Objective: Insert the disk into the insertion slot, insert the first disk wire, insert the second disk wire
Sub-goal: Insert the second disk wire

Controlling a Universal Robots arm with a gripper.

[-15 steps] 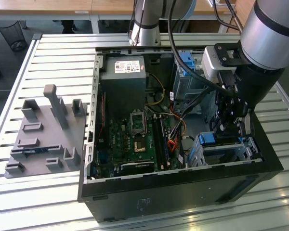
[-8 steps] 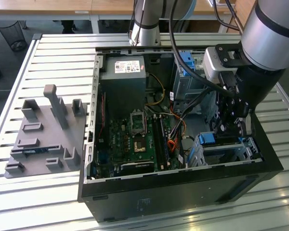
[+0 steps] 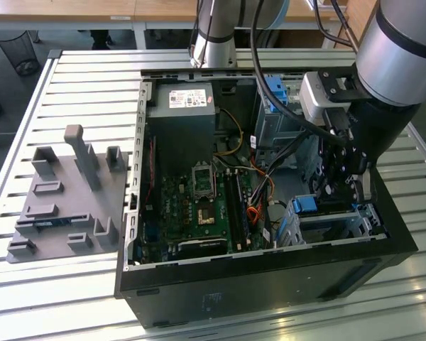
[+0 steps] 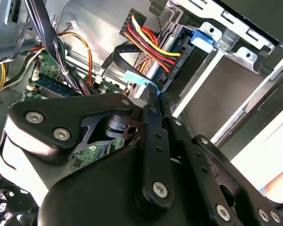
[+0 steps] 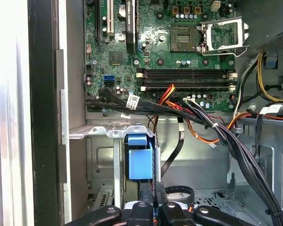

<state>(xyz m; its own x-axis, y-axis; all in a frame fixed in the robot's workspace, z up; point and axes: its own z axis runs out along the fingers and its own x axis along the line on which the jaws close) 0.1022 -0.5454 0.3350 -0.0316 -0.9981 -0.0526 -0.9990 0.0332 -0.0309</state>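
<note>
While the black gripper [image 3: 346, 186] reaches down into the open black computer case [image 3: 270, 273], its fingers [image 4: 153, 117] look pressed together on a thin connector with a pale blue tag [image 4: 134, 78] beside the bundle of red, yellow and black wires [image 4: 151, 47]. By my judgement the silver disk in its blue plastic carrier [image 5: 140, 160] already sits inside the low perforated sheet-metal insertion slot [image 3: 341, 226] at the case's front corner, so wiring is underway; which wire this is, I cannot tell.

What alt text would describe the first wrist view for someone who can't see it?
The black gripper hangs inside an open computer case above a bright blue plastic tab in the silver-grey sheet-metal drive cage. Beyond lie the green motherboard and bundled black, red and orange cables.
</note>
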